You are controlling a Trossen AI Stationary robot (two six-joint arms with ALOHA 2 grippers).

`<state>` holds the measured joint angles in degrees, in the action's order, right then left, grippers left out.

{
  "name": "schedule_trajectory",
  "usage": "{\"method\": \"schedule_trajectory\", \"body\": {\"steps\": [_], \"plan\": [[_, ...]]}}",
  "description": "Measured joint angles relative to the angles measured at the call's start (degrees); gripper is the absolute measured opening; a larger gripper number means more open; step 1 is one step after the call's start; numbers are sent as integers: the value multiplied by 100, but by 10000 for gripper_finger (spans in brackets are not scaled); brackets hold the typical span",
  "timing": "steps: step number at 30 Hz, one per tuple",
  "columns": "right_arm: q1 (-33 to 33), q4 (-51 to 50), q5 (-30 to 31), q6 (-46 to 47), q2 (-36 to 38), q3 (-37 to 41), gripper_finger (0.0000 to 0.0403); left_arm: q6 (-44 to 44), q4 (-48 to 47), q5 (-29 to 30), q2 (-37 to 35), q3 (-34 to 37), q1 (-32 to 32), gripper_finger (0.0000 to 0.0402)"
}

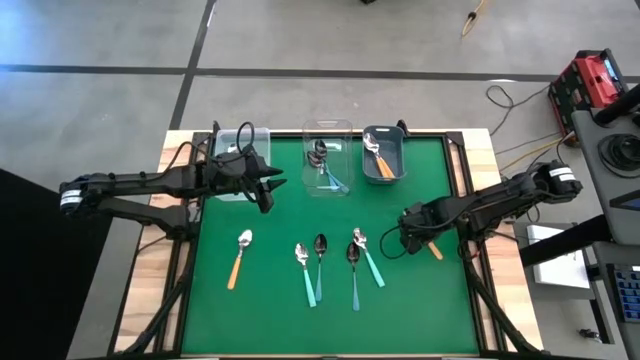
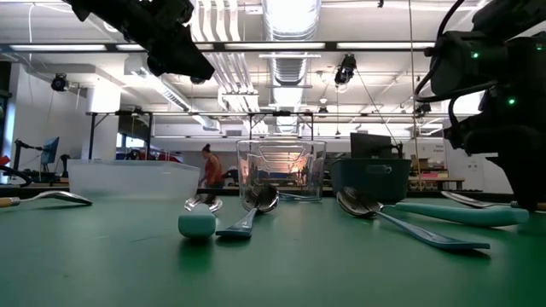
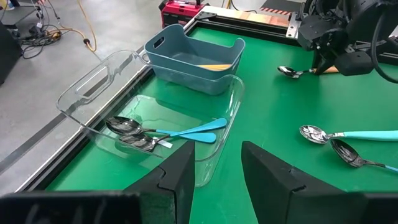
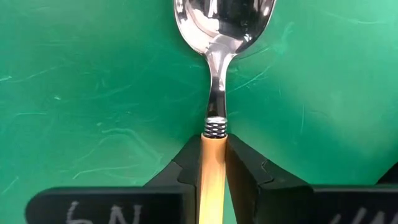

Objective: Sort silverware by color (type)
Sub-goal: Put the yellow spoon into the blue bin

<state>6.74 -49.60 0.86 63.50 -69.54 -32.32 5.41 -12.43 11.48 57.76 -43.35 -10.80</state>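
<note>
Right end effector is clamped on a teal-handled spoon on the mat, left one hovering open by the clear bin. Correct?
Not quite. The handle is orange, not teal: the right wrist view shows the right end effector shut on an orange-handled spoon lying on the mat. The rest holds: the left end effector hovers open by the clear bin.

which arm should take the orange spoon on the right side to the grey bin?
Right. The right claw is already shut on the orange spoon; the grey bin is on its side. The left claw hangs open by the clear bins.

Five spoons (image 1: 320,266) lie loose on the green mat; others rest in two bins.
</note>
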Motion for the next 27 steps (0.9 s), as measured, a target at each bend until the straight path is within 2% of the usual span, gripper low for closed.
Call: {"method": "schedule_trajectory", "body": {"steps": [16,27], "plan": [[-2,28,-28,-265,0,-399,36,-22,15,2,0,0,0,113],[-2,104,73,-657,6,-1085,36,-44,45,1,1,0,0,113]]}}
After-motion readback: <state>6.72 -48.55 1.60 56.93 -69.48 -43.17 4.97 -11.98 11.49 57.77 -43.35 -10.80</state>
